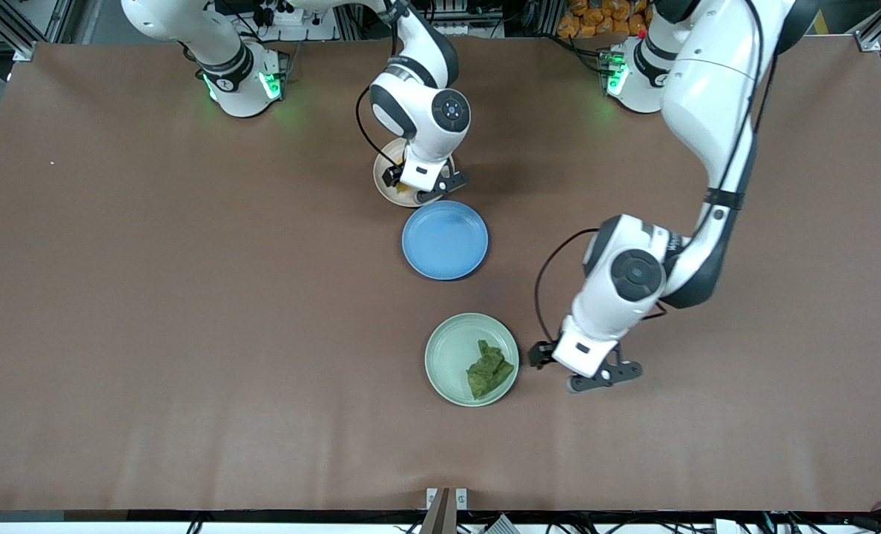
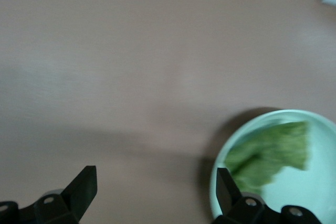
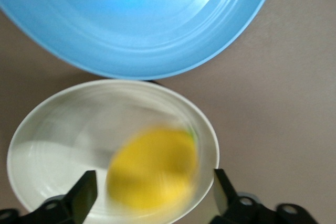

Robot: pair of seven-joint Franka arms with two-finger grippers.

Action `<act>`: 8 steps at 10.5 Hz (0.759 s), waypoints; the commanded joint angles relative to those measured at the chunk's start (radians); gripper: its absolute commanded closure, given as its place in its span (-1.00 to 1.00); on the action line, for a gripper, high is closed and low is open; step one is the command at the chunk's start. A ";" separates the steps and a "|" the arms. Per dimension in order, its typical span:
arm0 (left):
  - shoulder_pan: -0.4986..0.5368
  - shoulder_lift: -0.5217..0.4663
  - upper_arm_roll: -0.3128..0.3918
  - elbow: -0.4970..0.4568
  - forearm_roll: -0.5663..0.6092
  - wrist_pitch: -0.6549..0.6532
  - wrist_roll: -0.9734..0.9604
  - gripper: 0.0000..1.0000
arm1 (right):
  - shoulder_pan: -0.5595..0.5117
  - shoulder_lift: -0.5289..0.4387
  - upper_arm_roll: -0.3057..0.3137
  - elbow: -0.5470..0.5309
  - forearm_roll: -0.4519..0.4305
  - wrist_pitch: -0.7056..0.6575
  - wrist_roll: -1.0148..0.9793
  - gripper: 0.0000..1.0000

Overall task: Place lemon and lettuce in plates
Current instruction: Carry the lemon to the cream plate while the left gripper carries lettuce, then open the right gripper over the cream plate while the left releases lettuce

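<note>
The lettuce (image 1: 489, 368) lies nearest the camera, resting inside the mint green plate (image 1: 444, 345) toward the rim that faces the left gripper (image 1: 602, 377), so that half of the task looks done. In the left wrist view the leaf (image 2: 270, 153) sits in the plate (image 2: 320, 192) just off one open fingertip, outside the gap — the jaws stand wide apart with only bare worktop (image 1: 151, 297) between them, holding nothing. That gripper hangs low over the worktop just beside the mint plate, its arm reaching down from its base with the elbow bent and the wrist tipped toward the plate. The lemon (image 3: 153, 167) is in the beige-pink plate (image 3: 47, 145), directly below the gap of the right gripper (image 3: 152, 195), whose jaws are spread wider than the fruit and do not appear to clamp it; its outline is smeared, so whether it has settled is hard to say. In the front view the right gripper (image 1: 418, 194) points down at a slant over that plate (image 1: 381, 172), the arm folded tightly close to its base. The blue plate (image 1: 445, 239) lies empty between the two task plates, touching the beige-pink one. Judging by this, the step in hand is the release of the lemon — what is left calls for lifting both grippers straight up, clear of the rims, without nudging the plates.
</note>
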 commanded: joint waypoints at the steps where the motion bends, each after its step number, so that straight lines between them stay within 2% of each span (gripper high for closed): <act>1: 0.061 -0.113 -0.012 -0.117 0.012 -0.109 0.150 -1.00 | -0.020 0.006 -0.018 0.063 -0.021 -0.024 0.040 -1.00; 4: 0.120 -0.245 -0.018 -0.234 -0.002 -0.146 0.185 -1.00 | -0.092 0.000 -0.018 0.109 -0.026 -0.036 -0.020 -1.00; 6: 0.202 -0.296 -0.070 -0.288 -0.005 -0.149 0.232 -1.00 | -0.152 -0.003 -0.018 0.164 -0.024 -0.109 -0.032 -1.00; 8: 0.256 -0.380 -0.089 -0.377 -0.007 -0.151 0.295 -1.00 | -0.218 -0.003 -0.021 0.215 -0.030 -0.154 -0.031 -1.00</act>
